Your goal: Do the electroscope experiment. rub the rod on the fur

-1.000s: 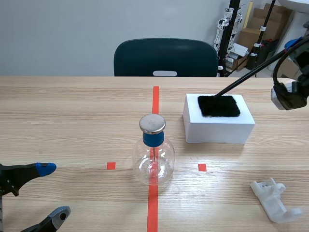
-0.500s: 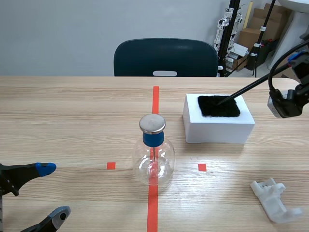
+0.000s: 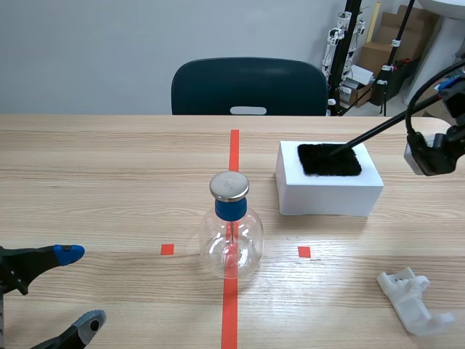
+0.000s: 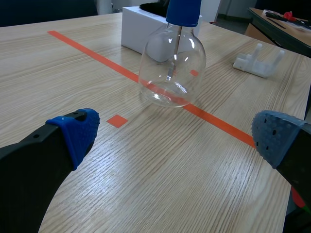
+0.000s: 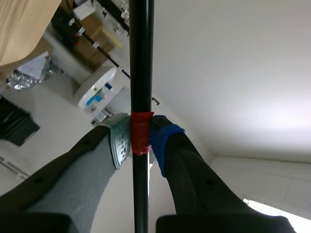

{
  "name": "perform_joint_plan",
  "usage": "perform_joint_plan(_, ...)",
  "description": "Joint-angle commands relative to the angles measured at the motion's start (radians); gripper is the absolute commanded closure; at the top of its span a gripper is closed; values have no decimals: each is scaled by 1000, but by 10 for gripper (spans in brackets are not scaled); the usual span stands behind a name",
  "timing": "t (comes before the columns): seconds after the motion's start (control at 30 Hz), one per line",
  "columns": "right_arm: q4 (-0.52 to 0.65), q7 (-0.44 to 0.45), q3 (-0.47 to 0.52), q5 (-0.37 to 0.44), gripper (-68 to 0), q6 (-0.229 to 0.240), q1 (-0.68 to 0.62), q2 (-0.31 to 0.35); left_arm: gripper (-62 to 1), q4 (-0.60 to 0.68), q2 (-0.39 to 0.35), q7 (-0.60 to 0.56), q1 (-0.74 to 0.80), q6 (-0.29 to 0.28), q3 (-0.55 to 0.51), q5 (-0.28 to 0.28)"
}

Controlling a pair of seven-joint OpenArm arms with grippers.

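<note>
Where the rod (image 3: pixel 367 134) meets the fur (image 3: pixel 330 163), black lies on black, so touch at the tip is hard to confirm. The tip sits over the patch's far half. The rod slants up toward the right arm and its upper end is cut off.

The right tool (image 5: pixel 141 138) is largely out of the scene view. Its wrist view shows it clamped on the rod at a red tape band, one pad on each side. The left tool (image 4: pixel 177 136) is low at the near edge, spread wide and holding nothing.

Count:
- one rod
- one fur patch, lying on top of one white block (image 3: pixel 330 198)
- one electroscope flask (image 3: pixel 231 243) with a metal cap (image 3: pixel 229 185), standing on the centre tape line, well apart from the block
- one white plastic piece (image 3: pixel 414 299) near the right arm
- one dark chair (image 3: pixel 248 87) beyond the tabletop (image 3: pixel 109 167)
</note>
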Motion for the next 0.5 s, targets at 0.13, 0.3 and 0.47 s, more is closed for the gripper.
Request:
perform_joint_plan(0.13, 20, 113, 11, -19, -2, -68, 14, 16, -623, 6, 2, -16, -6, -2, -6, -10)
perform_joint_plan(0.3, 19, 86, 11, -18, -1, -76, 14, 14, -623, 6, 2, -16, -6, -2, -6, -10)
perform_joint_plan(0.47, 19, 23, 11, -29, -2, 4, 14, 18, -623, 6, 2, -16, -6, -2, -6, -10)
